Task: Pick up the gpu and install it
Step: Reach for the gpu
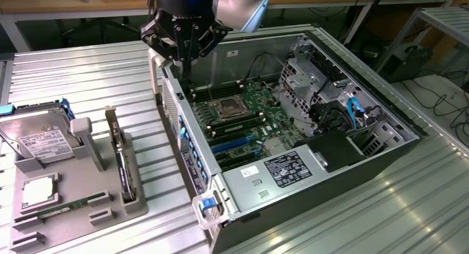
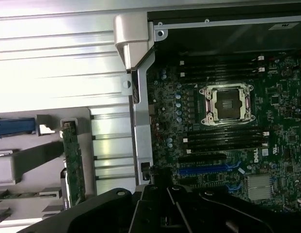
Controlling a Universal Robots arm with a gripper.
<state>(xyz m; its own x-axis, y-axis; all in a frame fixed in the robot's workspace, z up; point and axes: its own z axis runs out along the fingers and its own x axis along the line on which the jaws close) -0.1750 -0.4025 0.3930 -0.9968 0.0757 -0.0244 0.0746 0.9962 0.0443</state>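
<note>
The gpu (image 1: 122, 158) stands on edge in a slot of the grey holder tray (image 1: 88, 210) at the exterior view's left, green board with a silver bracket at its far end. From the wrist it appears as a narrow green card (image 2: 72, 165) beside the case wall. My gripper (image 1: 184, 73) hangs over the far left corner of the open computer case (image 1: 293, 182), well apart from the gpu. Its fingers are shut and hold nothing. The black linkages of the gripper (image 2: 162, 204) sit over the case's far left edge.
The tray also carries a silver hard drive (image 1: 40, 139), a processor (image 1: 37, 191) and a thin RAM stick (image 1: 62, 207). Inside the case lie the motherboard's socket (image 1: 227, 108), blue slots (image 1: 234, 144), a silver power supply (image 1: 333, 150) and drive cages (image 1: 308, 78).
</note>
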